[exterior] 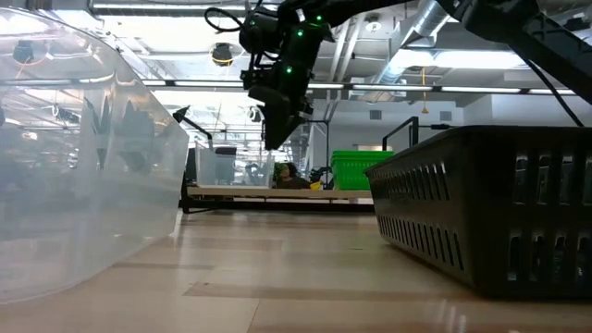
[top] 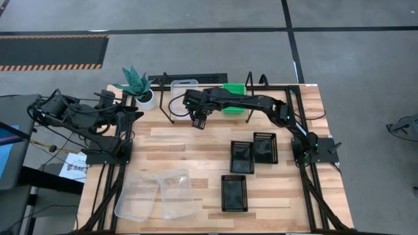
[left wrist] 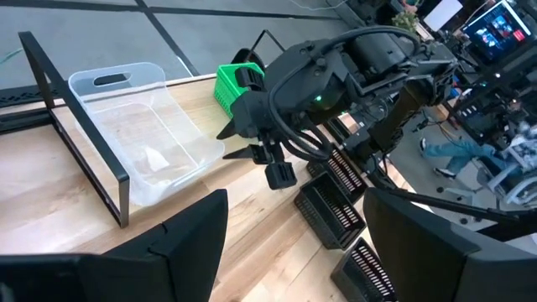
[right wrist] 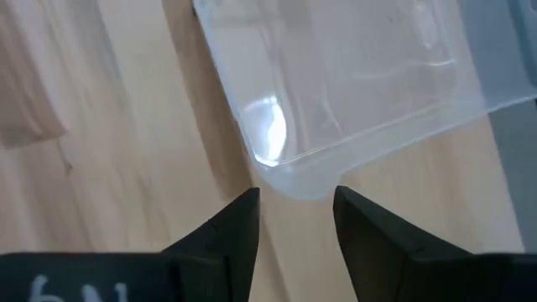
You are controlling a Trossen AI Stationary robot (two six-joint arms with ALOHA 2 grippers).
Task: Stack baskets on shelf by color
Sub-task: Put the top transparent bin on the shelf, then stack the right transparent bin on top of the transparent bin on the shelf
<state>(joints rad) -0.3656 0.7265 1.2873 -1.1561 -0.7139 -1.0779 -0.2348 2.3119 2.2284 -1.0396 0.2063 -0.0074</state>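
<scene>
Between the spread fingers of the right gripper [right wrist: 294,220], which hold nothing, we see one clear basket [right wrist: 352,75] on the shelf [top: 215,109] beside one green basket [top: 234,89]. We count two clear baskets [top: 157,194] and three black baskets [top: 249,164] on the table [top: 196,140]. We note the left gripper [left wrist: 294,243], fingers spread, well apart.

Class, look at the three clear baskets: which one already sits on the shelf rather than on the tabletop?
The clear basket at the back, just beyond the right gripper, sits on the shelf. The other two clear baskets lie together at the table's front left.
</scene>
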